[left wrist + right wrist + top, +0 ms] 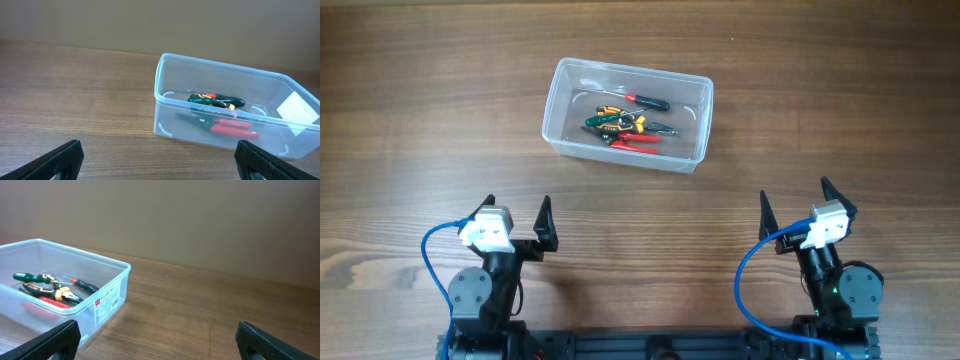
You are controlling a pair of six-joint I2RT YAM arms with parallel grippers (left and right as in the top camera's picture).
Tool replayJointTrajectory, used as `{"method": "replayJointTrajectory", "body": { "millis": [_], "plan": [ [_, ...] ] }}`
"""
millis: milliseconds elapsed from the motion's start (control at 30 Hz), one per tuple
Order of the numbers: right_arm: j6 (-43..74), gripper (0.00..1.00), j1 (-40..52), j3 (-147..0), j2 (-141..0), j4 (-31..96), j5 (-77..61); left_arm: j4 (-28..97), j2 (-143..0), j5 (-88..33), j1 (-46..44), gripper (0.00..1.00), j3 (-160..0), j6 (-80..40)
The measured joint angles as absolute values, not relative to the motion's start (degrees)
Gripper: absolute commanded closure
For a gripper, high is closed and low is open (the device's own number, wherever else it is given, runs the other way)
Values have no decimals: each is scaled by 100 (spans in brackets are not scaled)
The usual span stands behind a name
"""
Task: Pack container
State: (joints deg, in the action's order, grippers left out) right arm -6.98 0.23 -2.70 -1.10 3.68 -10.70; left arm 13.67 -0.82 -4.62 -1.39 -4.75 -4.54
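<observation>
My left end effector (517,205) and right end effector (795,195) both gape wide and hold nothing. The container (630,72) sits ahead, between them and nearer the left, with hand tools (625,125) inside. Packing looks finished: I see nothing loose to fetch next.

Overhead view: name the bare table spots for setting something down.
The brown wooden table is bare left, right and behind the clear plastic rectangular tub, and between it and the open left end effector and right end effector. Only the tub's middle is crowded, with coloured hand tools.
</observation>
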Motion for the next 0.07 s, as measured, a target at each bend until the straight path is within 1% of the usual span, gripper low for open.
{"method": "replayJointTrajectory", "body": {
  "millis": [67],
  "plan": [
    [-701,0,23,-270,-110,368,-1070,1365,-82,-462,-139,0,-475,-454]
  ]
}}
